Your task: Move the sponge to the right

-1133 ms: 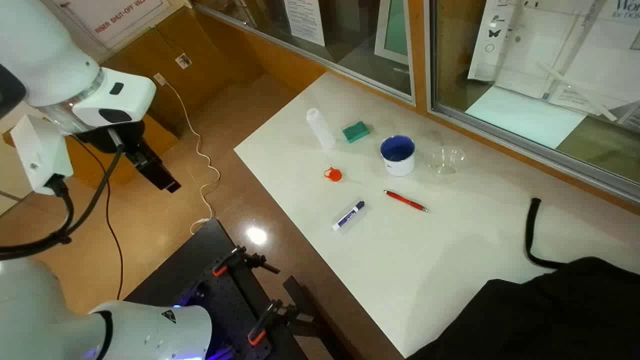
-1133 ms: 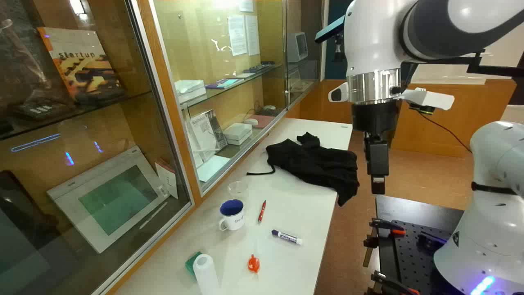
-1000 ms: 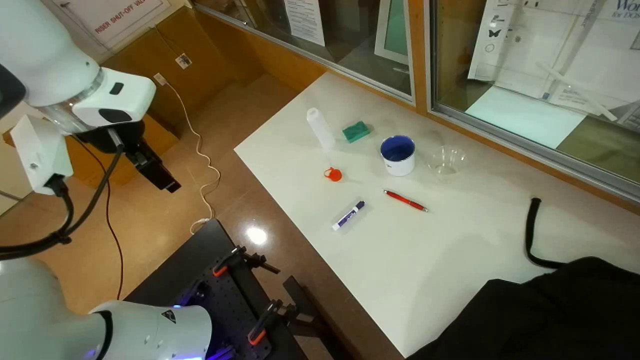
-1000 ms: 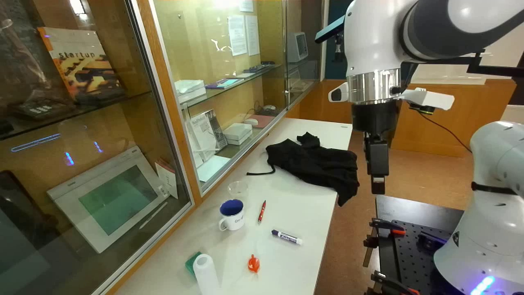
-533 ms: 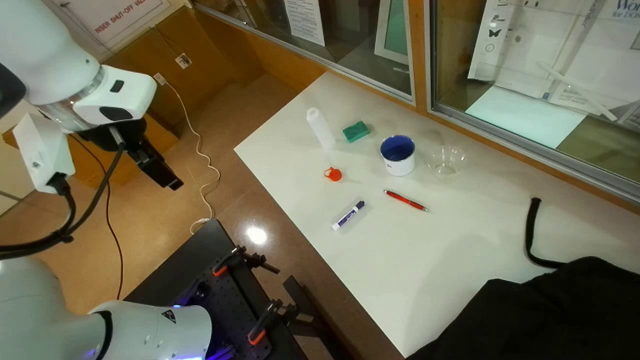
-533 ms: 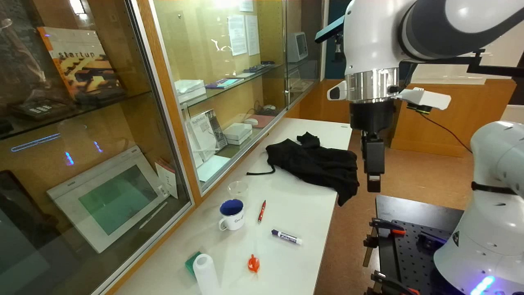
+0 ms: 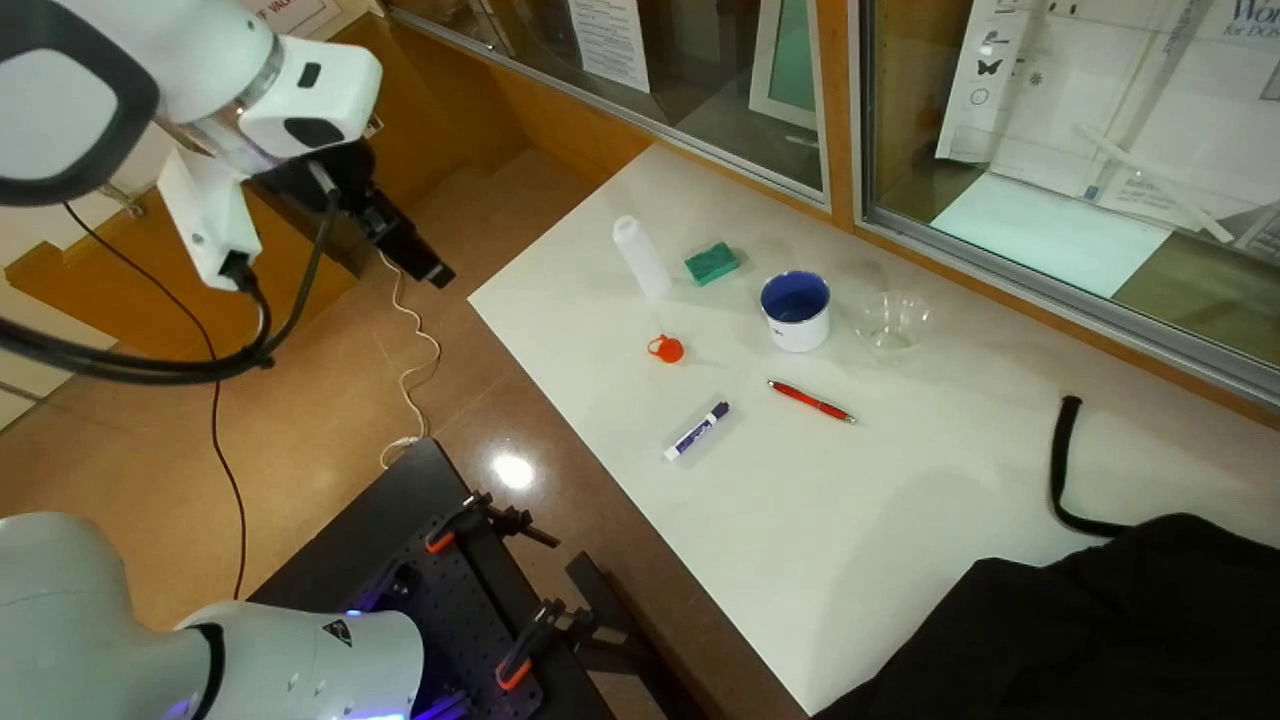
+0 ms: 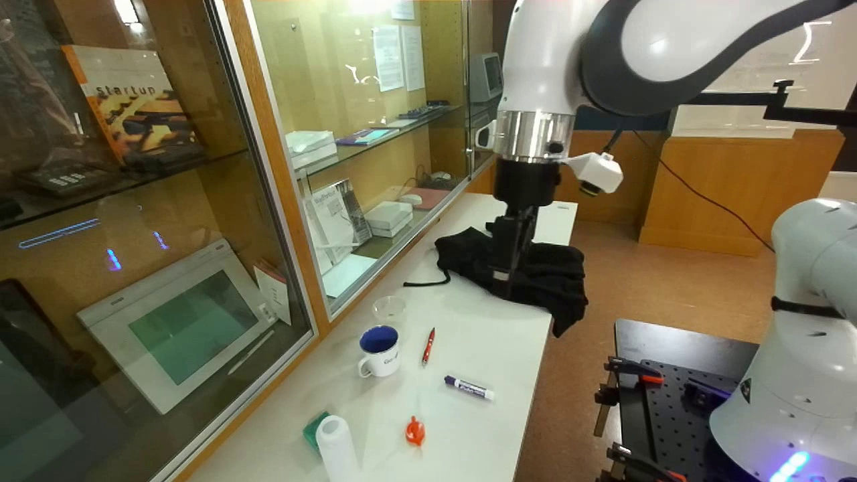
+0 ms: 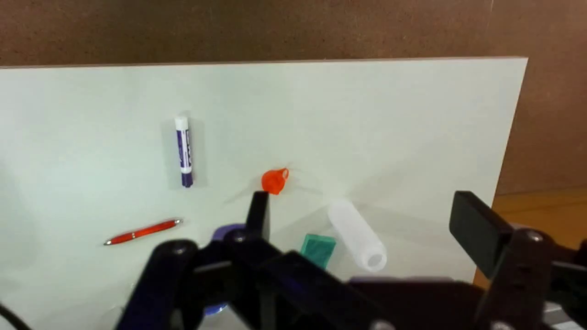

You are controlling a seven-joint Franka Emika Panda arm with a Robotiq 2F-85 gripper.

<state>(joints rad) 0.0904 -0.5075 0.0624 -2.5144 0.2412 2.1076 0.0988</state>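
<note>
Arm [image 8: 535, 73] swung closer to the table [image 7: 850, 500], pointing downward, fingers [image 9: 479, 233] wide apart (teal sponge [image 7: 711, 264] well away)

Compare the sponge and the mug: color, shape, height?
Color: the sponge is teal-green; the mug is white outside, blue inside.
Shape: the sponge is a squarish block; the mug is round and open-topped.
Height: the sponge lies low and flat; the mug stands taller.
Shared: both rest on the white table.
</note>
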